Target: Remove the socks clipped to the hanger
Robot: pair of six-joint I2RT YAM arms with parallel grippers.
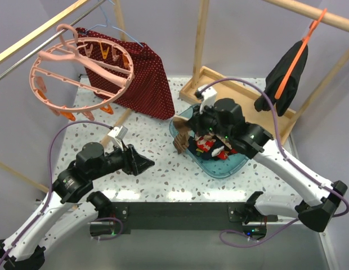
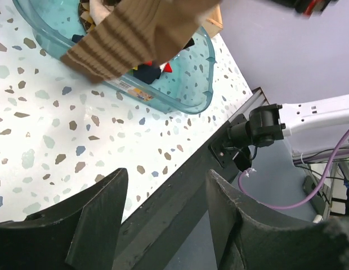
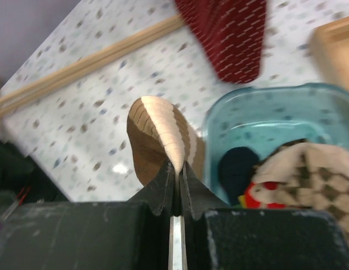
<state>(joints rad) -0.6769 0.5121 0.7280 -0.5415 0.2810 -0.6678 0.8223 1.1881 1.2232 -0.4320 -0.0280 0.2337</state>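
Pink hanger [image 1: 79,67] hangs tilted off the rail [image 1: 17,64] at 10 o'clock in the top view, well apart from both arms. Orange and pink clips show around its ring. Red cloth [image 1: 142,79] hangs just behind it, on the ring's 3 o'clock side.

Right tool [image 3: 175,170] is clenched on a brown sock [image 3: 157,132]. Its wrist view shows the fingers [image 3: 163,188] pressed together, with the sock's tan-striped end pinched at the tips and the rest bulging past them. In the top view the sock sits over the 9 o'clock rim of the teal tub [image 1: 222,170], partly outside it above the table [image 1: 163,174]. The left wrist view shows the same sock across the tub wall, ribbed cuff pointing toward 8 o'clock. Can't tell if it touches the rim.

Other socks [image 1: 213,147] are piled inside the tub, at 3 o'clock of the right tool. They are navy ones with red and yellow marks, plus a tan-and-brown checked one at 4 o'clock in the right wrist view.

Left tool [image 1: 145,164] is released, with nothing between its fingers [image 2: 98,219]. It sits high over the table at 8 o'clock of the tub, near it but not touching, and points toward it.

Black garment [image 1: 282,79] hangs at 2 o'clock in the top view on an orange hanger [image 1: 298,53]. Tub sits near table centre, with a wooden tray [image 1: 192,87] just beyond it at 12 o'clock.
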